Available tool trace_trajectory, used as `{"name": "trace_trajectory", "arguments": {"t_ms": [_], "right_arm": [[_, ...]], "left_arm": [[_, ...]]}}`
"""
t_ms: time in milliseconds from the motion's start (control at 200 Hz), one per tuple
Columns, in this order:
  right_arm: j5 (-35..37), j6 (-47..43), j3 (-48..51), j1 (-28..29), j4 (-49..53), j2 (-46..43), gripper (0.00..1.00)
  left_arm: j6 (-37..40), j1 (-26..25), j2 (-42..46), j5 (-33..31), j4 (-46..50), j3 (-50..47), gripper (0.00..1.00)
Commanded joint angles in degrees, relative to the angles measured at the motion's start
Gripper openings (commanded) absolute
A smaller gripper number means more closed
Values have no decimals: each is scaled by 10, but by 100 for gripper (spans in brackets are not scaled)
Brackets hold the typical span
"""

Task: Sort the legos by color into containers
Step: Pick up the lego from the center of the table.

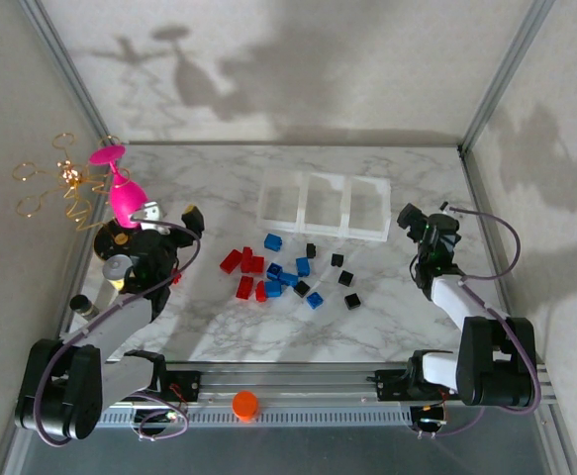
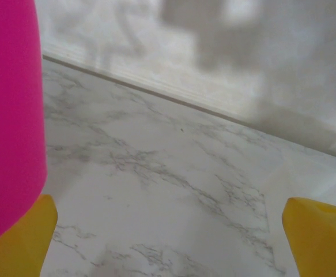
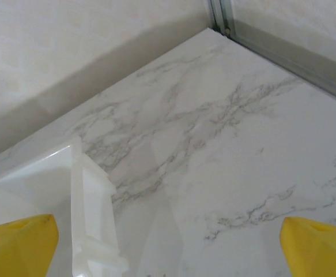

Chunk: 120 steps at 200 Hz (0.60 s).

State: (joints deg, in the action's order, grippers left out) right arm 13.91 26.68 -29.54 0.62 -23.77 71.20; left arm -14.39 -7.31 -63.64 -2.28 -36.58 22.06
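Marble table (image 1: 397, 317): nothing sorted yet by the look of it. Containers (image 1: 304, 206) sit three in a row, upper centre of the overhead frame, no bricks visible inside. Pink goblet (image 1: 122, 198) stands upper left, just beside the left tool (image 2: 168, 245). In the left wrist view it overlaps the left fingertip; can't tell if touching. Both tools stand wide, nothing between the tips. The right tool (image 3: 168, 245) hovers off the right-end tray, whose corner is lower left in its view. Legos (image 1: 288, 278) lie loose mid-frame below the trays: red left, blue middle, black right, some touching.

Advice: right tool takes the black ones, nearest it, outliers first. Come straight down, tips straddling one brick only. Left tool should swing away from the goblet before reaching for red.
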Motion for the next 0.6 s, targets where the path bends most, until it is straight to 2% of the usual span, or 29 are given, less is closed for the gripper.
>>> {"name": "trace_trajectory", "arguments": {"t_ms": [0, 185, 596], "right_arm": [[11, 21, -28, -3, 28, 2, 99], [-1, 23, -28, -3, 25, -4, 99], [-39, 30, -43, -1, 64, -13, 99]], "left_arm": [[-22, -21, -2, 6, 30, 21, 99], [-31, -63, -10, -20, 45, 27, 100], [-77, -116, 9, -46, 61, -1, 99]]}}
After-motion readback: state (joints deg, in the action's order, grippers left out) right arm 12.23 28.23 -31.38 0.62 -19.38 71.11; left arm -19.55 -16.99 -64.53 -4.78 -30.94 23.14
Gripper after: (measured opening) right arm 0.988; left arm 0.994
